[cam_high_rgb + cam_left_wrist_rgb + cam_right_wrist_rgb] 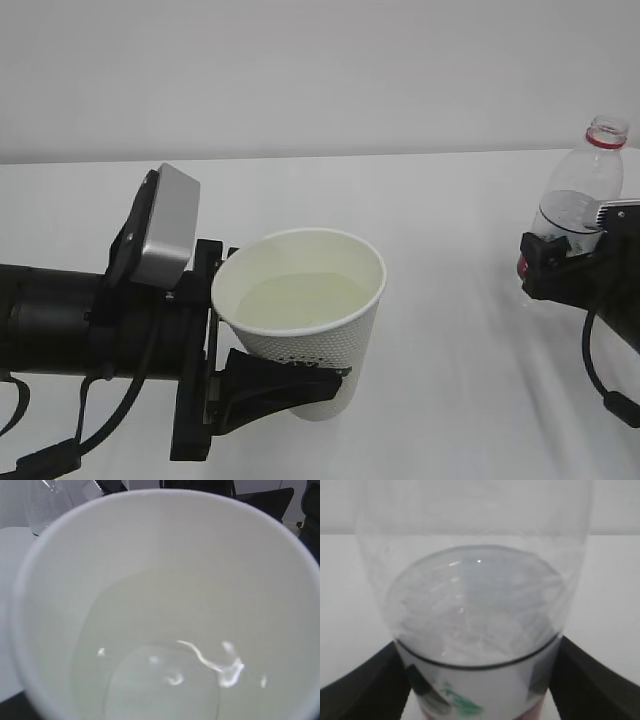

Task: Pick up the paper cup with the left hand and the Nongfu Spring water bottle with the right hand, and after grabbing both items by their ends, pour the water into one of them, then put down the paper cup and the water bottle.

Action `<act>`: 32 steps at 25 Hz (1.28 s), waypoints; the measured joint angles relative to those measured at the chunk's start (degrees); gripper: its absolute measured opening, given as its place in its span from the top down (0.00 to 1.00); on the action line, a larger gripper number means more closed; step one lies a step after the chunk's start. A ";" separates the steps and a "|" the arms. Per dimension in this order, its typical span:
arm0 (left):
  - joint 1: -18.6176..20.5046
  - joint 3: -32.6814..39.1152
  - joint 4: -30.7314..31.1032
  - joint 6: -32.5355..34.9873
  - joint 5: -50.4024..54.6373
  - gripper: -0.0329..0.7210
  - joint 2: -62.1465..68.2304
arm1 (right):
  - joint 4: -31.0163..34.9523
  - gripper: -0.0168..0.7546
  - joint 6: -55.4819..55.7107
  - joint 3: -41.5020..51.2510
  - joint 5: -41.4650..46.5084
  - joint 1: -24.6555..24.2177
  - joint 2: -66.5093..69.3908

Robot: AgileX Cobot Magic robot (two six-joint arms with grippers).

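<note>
Nearest, low on the left: left hand [262, 372] wrapped around the paper cup [305, 325], black fingers pressed on its lower side. Cup tipped a little, mouth up, held off the white surface [450, 380]. Pale water [300, 303] pooled inside, well under the rolled rim. Seen from the left wrist, cup mouth fills nearly everything, with bright glints on the water.

Wide bare stretch of surface between the cup and the other arm; plenty of room in the middle.

Farther back, by the right edge: Nongfu Spring water bottle [585, 190] upright, no cap, red ring at the neck. Right hand [560, 262] around its lower part, one dark finger on each side. Spread wide; pressing or let go, cannot tell.

Behind all, back edge of the surface meets a plain pale wall [320, 70].
</note>
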 joint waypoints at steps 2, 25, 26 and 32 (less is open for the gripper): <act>0.00 0.00 0.00 0.00 0.00 0.26 0.00 | -0.64 0.19 0.39 0.34 0.00 0.00 -0.12; 0.00 0.00 -0.08 0.00 0.00 0.26 0.00 | -1.78 0.19 2.27 10.35 0.00 0.00 -8.59; 0.00 0.00 -0.21 0.00 0.00 0.26 0.00 | -1.86 0.19 2.40 10.66 0.00 0.00 -9.12; 0.00 0.00 -0.46 0.00 0.00 0.26 0.00 | -2.65 0.19 3.47 12.17 0.00 0.00 -12.16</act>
